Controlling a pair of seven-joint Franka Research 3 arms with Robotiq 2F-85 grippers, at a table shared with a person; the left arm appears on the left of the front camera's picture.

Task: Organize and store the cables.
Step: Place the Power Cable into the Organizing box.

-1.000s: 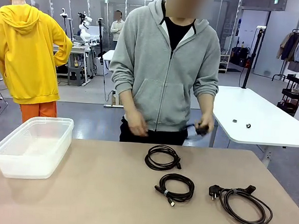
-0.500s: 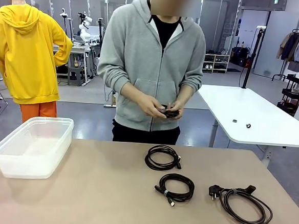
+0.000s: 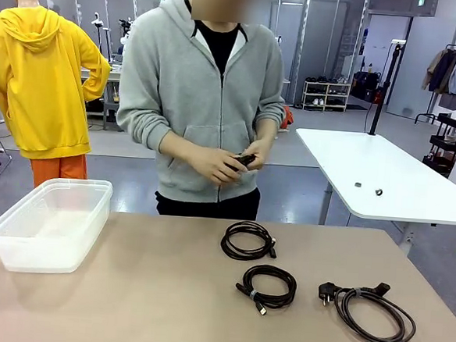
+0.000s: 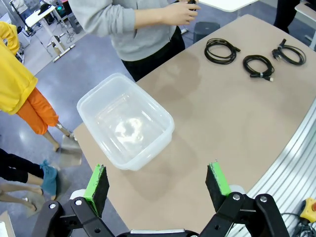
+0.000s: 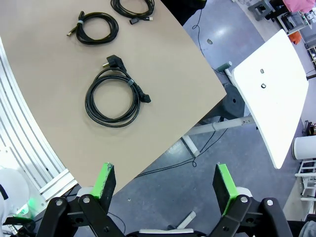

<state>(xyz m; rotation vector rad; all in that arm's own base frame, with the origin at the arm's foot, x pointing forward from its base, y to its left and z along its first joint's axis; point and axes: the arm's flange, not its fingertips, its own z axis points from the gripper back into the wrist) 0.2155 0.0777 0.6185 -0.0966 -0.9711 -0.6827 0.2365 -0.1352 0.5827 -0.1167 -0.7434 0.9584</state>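
Three coiled black cables lie on the tan table [image 3: 126,289]. One coil [image 3: 224,243] is near the far edge, a second [image 3: 270,301] sits in front of it, and a larger one with a power plug [image 3: 349,292] lies at the right. Standing at the far side, the person holds a small black bundle [image 3: 244,160] in both hands. My left gripper [image 4: 157,178] hangs open high on the near side of the clear plastic container [image 4: 126,123], with the coils [image 4: 219,61] far off. My right gripper [image 5: 164,181] is open high above the table's right edge, near the plug cable [image 5: 89,101].
The clear container [image 3: 52,221] stands at the table's left end with nothing inside. A white table [image 3: 384,182] stands beyond the right corner. A metal rail [image 5: 19,148] runs along the table's near side.
The person has stepped toward picture left and brought both hands together on the small black bundle. The three coils on the table have not moved.
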